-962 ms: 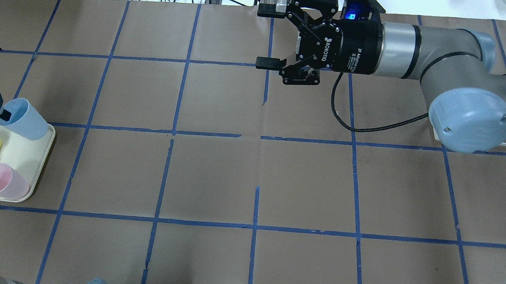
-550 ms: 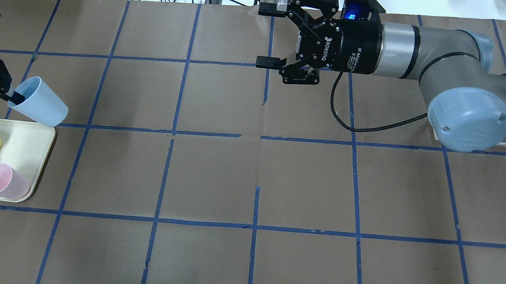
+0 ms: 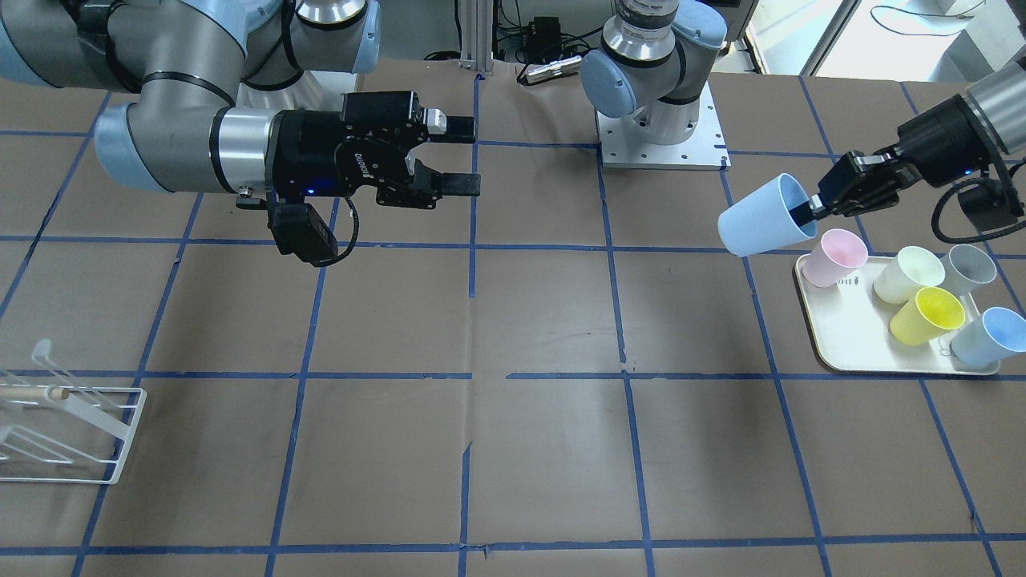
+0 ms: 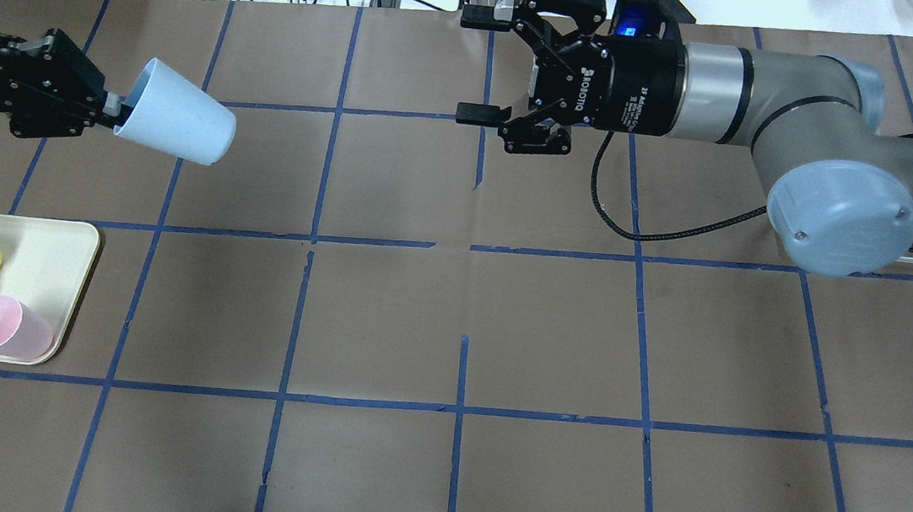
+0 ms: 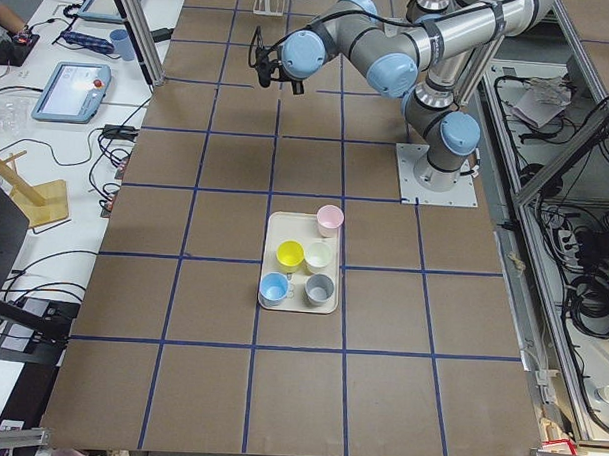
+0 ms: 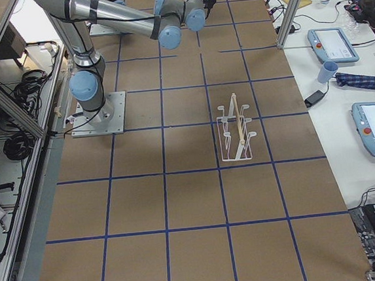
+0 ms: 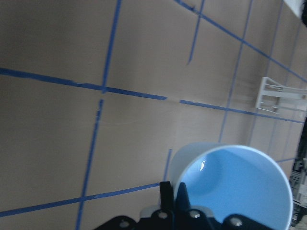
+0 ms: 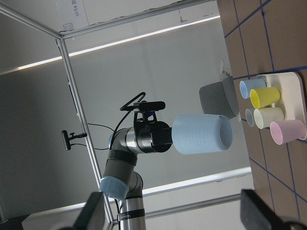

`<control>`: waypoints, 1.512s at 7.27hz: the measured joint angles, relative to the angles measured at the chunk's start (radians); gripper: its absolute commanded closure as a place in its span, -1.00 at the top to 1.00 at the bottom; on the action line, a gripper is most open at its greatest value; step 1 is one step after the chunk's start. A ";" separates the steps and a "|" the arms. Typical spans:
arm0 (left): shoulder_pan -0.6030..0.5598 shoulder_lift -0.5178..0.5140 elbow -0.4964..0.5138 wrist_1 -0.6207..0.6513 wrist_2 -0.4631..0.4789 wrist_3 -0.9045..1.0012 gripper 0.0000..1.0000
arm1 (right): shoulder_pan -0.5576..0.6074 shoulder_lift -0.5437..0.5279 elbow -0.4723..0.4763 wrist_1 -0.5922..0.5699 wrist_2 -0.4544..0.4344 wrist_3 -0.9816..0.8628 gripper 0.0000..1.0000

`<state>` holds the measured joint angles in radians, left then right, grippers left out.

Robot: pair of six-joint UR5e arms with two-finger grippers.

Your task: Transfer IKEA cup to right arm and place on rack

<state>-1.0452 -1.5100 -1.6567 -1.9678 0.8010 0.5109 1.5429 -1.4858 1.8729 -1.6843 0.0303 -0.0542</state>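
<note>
My left gripper (image 4: pixel 111 114) is shut on the rim of the light blue IKEA cup (image 4: pixel 177 125) and holds it in the air, tilted on its side with its base toward the table's middle. It also shows in the front view (image 3: pixel 761 216), the left wrist view (image 7: pixel 235 187) and the right wrist view (image 8: pixel 201 134). My right gripper (image 4: pixel 476 65) is open and empty, held high near the far middle of the table and facing the cup, with a wide gap between them. The white wire rack (image 3: pixel 72 433) stands far off on the right arm's side.
A cream tray (image 3: pixel 834 344) holds a pink cup (image 3: pixel 836 256), a yellow cup (image 3: pixel 930 315), a second blue cup (image 3: pixel 990 336), a cream cup (image 3: pixel 908 275) and a grey one (image 3: pixel 966 268). A black cable (image 4: pixel 663 227) hangs from the right wrist.
My left gripper has lifted the blue cup off the tray and carried it up, toward the far side and the table's middle. The right gripper has hardly moved.
</note>
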 measured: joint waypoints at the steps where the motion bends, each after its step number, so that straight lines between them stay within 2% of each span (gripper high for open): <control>1: -0.038 0.025 -0.004 -0.035 -0.081 0.000 -1.00 | 0.002 0.000 0.000 0.000 -0.001 0.005 1.00; 5: -0.150 0.098 -0.114 -0.057 -0.366 0.020 -1.00 | 0.005 0.001 -0.003 0.000 0.000 0.011 1.00; 9: -0.195 0.107 -0.192 -0.023 -0.517 0.026 -1.00 | 0.007 0.001 -0.009 0.001 0.004 0.050 1.00; 11: -0.207 0.096 -0.220 0.019 -0.536 0.021 -1.00 | 0.020 0.001 -0.012 -0.001 0.047 0.084 1.00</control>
<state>-1.2522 -1.4135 -1.8767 -1.9491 0.2653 0.5317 1.5630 -1.4851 1.8610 -1.6849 0.0775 0.0301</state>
